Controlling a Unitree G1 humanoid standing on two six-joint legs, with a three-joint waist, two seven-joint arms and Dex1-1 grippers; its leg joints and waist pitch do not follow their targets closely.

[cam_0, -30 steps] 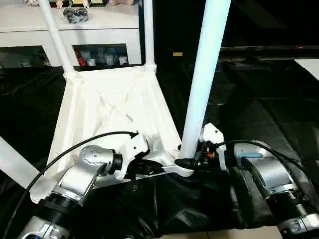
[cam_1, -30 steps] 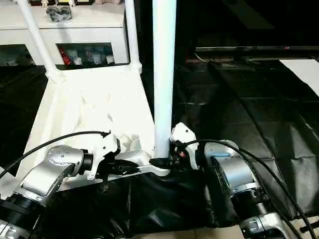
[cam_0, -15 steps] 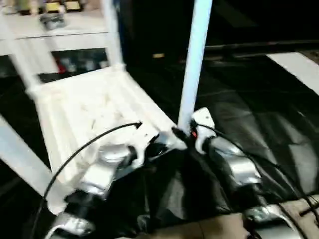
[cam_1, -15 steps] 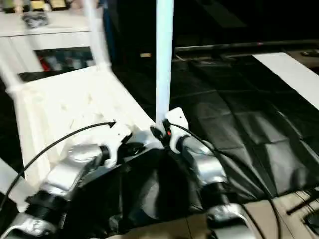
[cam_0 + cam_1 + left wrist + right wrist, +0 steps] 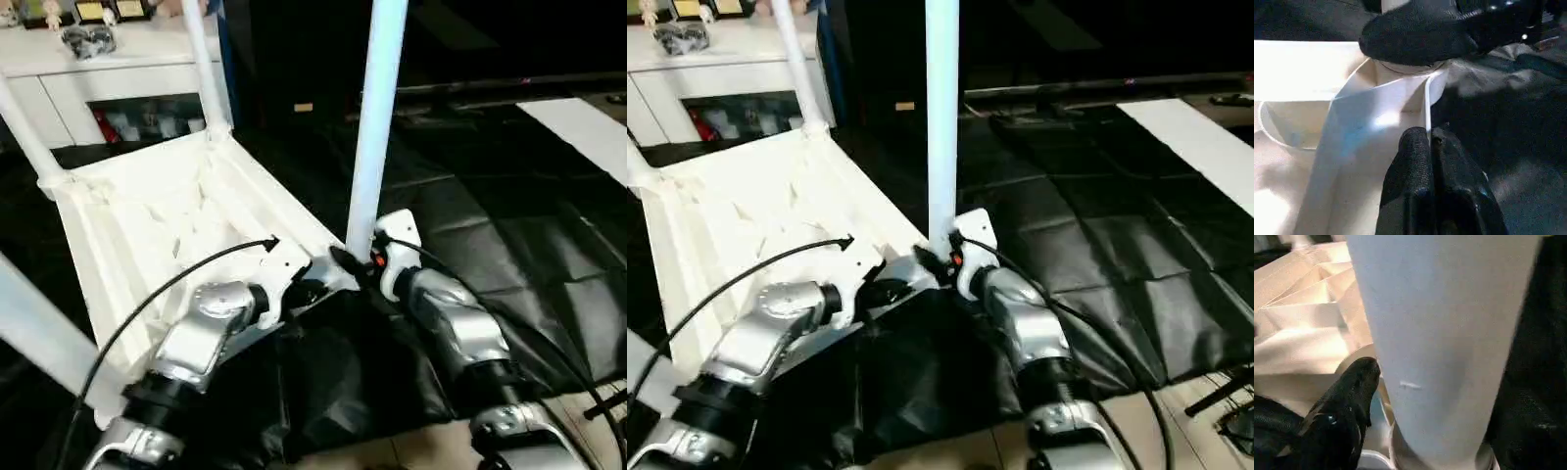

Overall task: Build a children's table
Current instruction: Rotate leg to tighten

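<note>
The children's table lies upside down on the black sheet, ribbed underside up, and it now sits swung round compared with a second ago: its far edge points more to the left, though the camera has shifted as well, so some of that turn may only be the view. Legs stand in both far corners, a fourth leg juts out at the near left, and the near-right leg rises straight up from its corner socket.

The right gripper is at the foot of that leg with a black finger on either side. Its jaws look wider than a moment ago, and from here I cannot say for sure whether they press the leg or have just let go. The left gripper is clenched on the thin rim of the tabletop next to the socket, steadying it.

All four legs look to be in place, so the build seems close to done; what remains is probably checking that this last leg is seated.
</note>
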